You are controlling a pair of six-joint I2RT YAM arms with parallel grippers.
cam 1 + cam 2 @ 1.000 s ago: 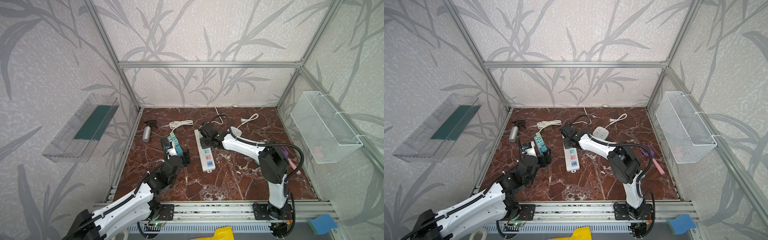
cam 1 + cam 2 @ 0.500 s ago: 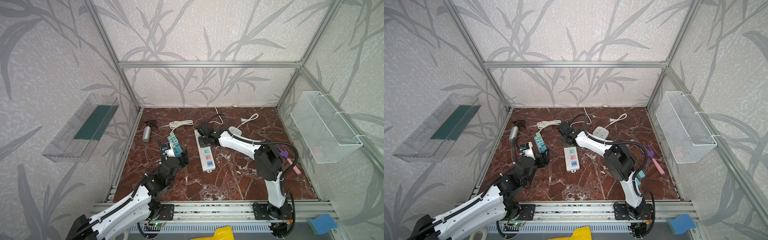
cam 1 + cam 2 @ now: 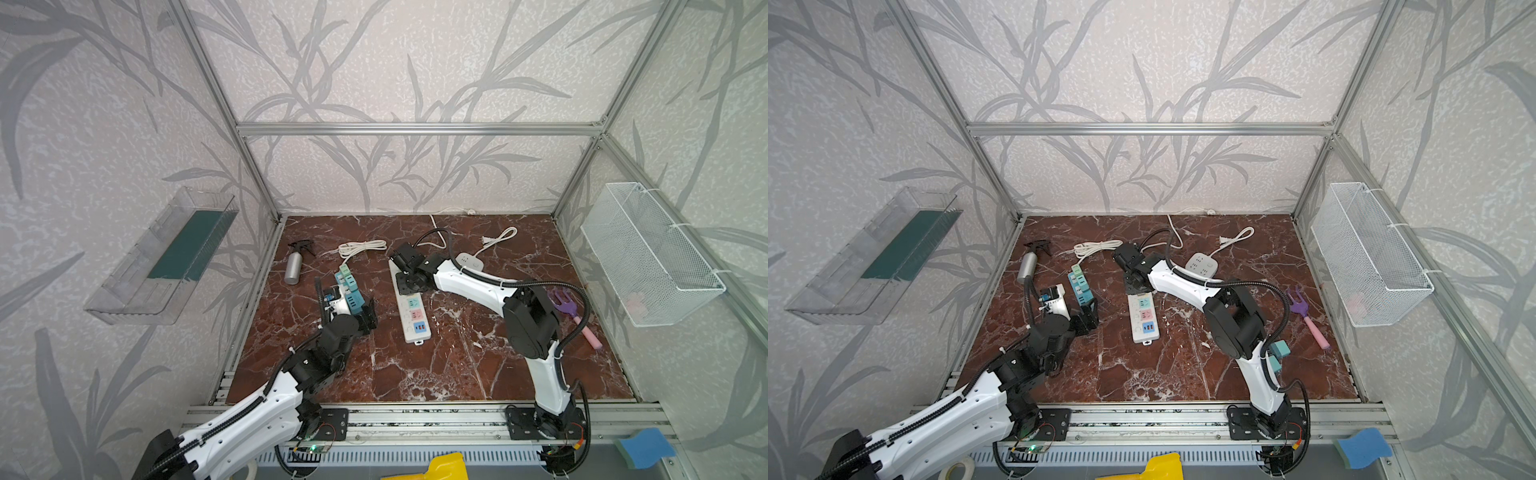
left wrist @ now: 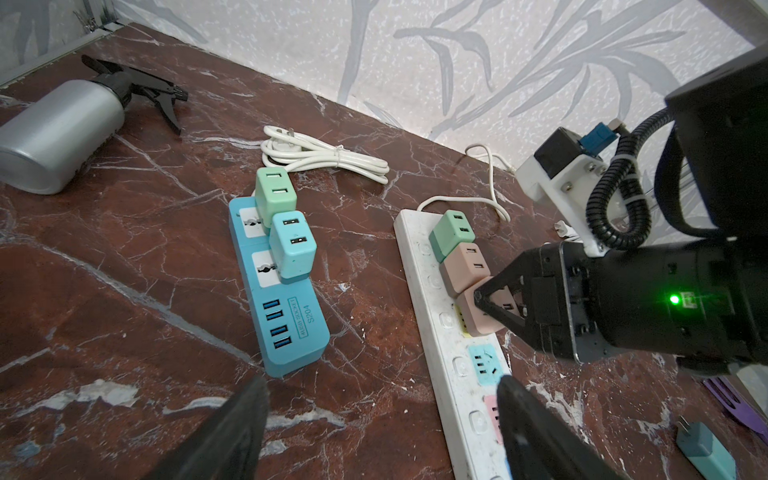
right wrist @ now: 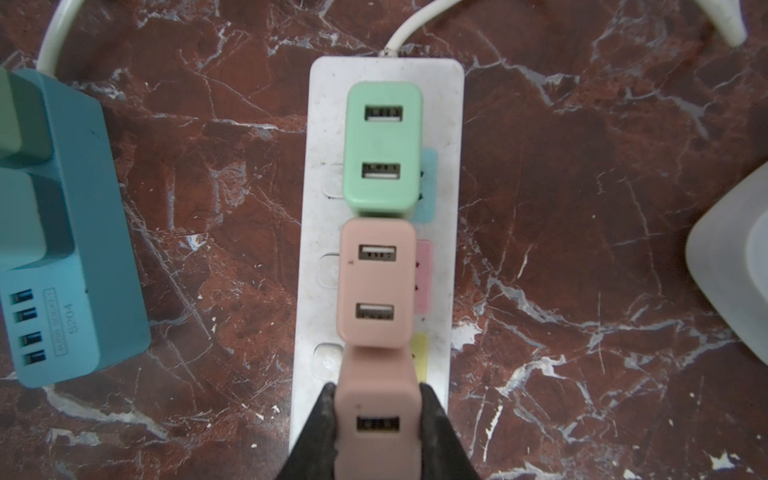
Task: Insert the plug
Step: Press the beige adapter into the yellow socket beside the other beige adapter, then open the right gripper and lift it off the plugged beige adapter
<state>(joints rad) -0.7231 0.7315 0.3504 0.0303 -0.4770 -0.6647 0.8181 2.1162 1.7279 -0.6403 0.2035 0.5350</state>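
A white power strip [image 3: 417, 332] [image 5: 316, 124] lies mid-floor with a green plug [image 5: 382, 145] and a pink plug [image 5: 376, 282] standing in it. My right gripper [image 5: 376, 415] [image 3: 409, 282] is shut on a second pink plug [image 5: 376, 449] [image 4: 478, 320]. This plug stands over the yellow socket [image 5: 419, 357], right against the other pink one. Its prongs are hidden, so I cannot tell how deep it sits. My left gripper [image 4: 380, 382] [image 3: 368, 318] hangs open and empty over the floor, between the blue strip's near end and the white strip.
A blue power strip [image 4: 274, 291] with green and teal plugs lies left of the white one. Behind it are a silver spray bottle [image 3: 293, 268] and a coiled white cable [image 3: 361, 247]. A small white socket block [image 3: 469, 262], a purple fork [image 3: 565, 305] and a loose teal plug [image 4: 702, 453] lie to the right.
The right arm's elbow has swung slightly left while its gripper stays over the white strip with the pink plug. The left arm has barely shifted.
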